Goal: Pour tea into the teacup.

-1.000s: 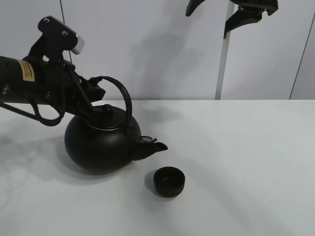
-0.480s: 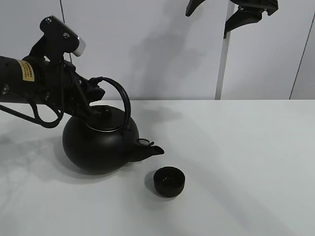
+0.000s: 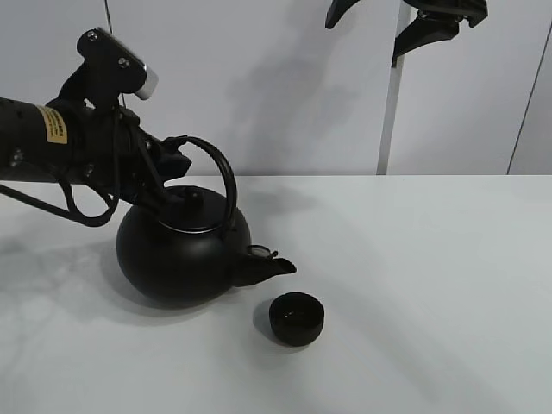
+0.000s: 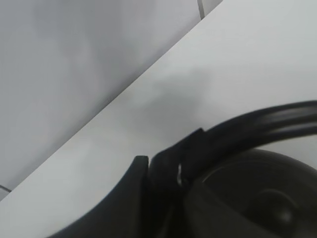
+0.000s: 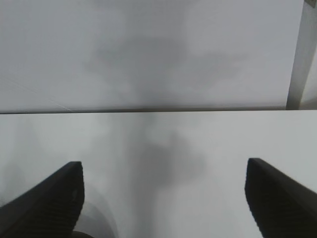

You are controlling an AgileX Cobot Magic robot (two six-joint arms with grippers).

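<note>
Yellow label [image 3: 53,125] on the left arm is carrying print too small to read; the left gripper [image 4: 171,161] is clamping the black kettle [image 3: 183,254] by its handle [image 3: 220,168]; the teacup [image 3: 297,318] is sitting on the table [image 3: 414,285] near the spout, seen only from above; the right wrist view is showing the right gripper [image 5: 163,193] spread wide.

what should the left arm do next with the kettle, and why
Probably carry the kettle slightly toward the teacup before tipping it. The left gripper is clamped on the handle, but in the high view the spout tip stops short of the teacup's rim, so pouring now would likely hit the table.
</note>
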